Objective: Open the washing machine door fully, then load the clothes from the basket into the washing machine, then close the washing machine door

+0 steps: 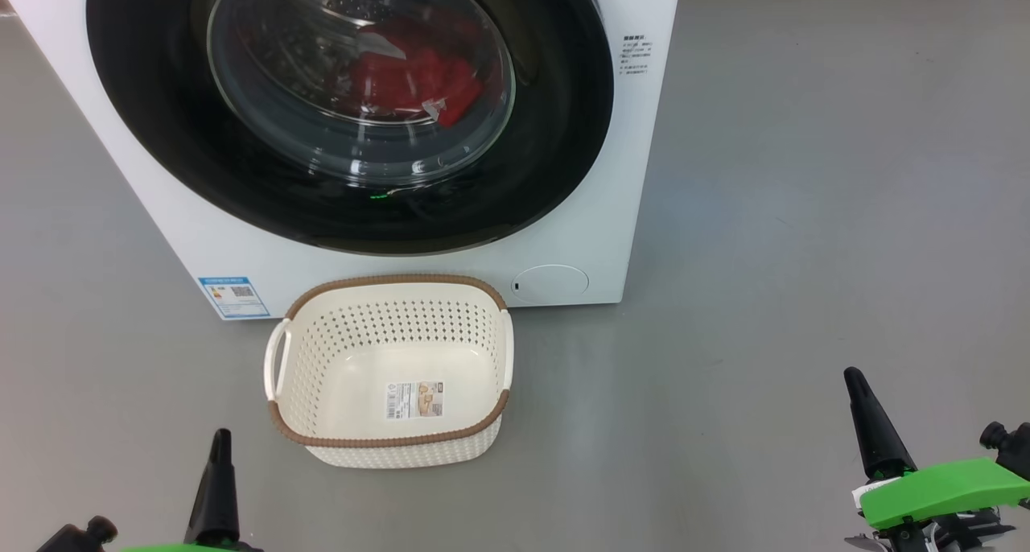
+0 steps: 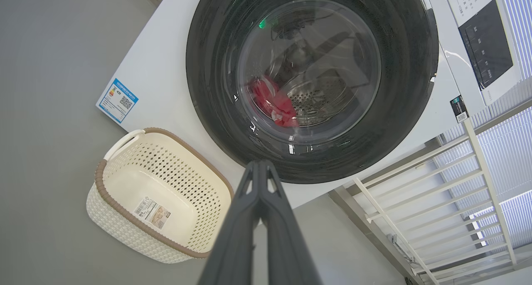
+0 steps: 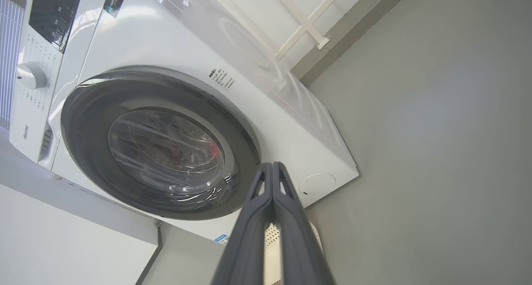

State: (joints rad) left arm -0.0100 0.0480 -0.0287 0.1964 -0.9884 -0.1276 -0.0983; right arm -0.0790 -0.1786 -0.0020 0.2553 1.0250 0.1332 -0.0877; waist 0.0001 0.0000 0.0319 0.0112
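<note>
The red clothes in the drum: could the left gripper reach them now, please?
Probably not: the round black-rimmed glass door looks shut across the red fabric clothes, barring the left gripper.

red clothes (image 1: 418, 73), black-rimmed door (image 1: 161, 133), white washing machine (image 1: 636, 174), cream perforated basket (image 1: 483, 351) with brown rim.

White control panel (image 3: 33, 106) of the big white washing machine (image 3: 291, 123) reads "Hisense"; its blue sticker (image 1: 234, 297) and black small print (image 1: 635, 55) are illegible.
</note>
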